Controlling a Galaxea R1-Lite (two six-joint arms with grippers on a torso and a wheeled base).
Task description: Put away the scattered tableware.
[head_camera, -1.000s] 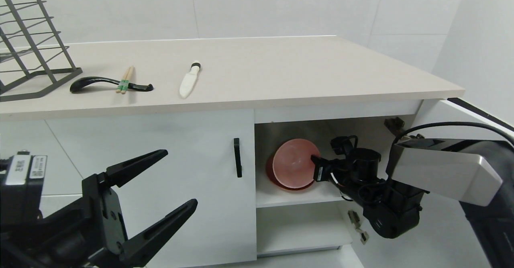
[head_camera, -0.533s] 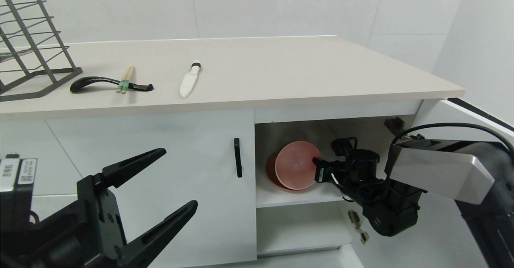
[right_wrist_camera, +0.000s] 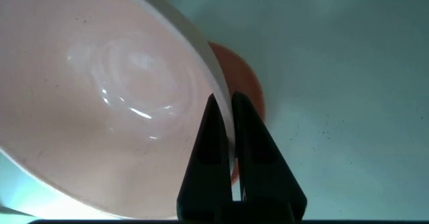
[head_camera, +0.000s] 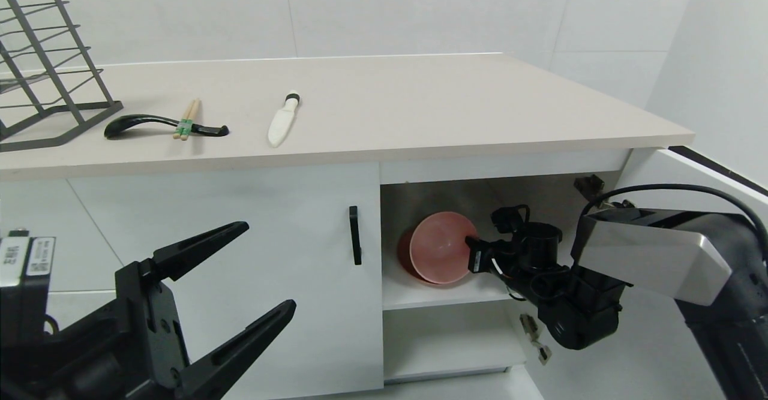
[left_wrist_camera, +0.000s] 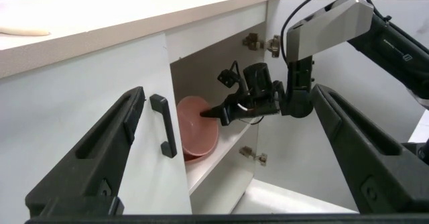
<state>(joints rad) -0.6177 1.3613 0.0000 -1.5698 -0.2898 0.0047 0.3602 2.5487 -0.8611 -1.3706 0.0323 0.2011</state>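
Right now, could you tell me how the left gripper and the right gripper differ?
The left gripper is open and empty; the right gripper is shut on the rim of the pink bowl. The left gripper hangs before the closed cabinet door; the right gripper is inside the open compartment. Both are black with two fingers.

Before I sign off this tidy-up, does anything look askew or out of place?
Yes. The pink bowl is tilted on edge in the open cupboard, its rim pinched by the right gripper, in front of a red dish. On the counter, chopsticks lie across the black spoon.
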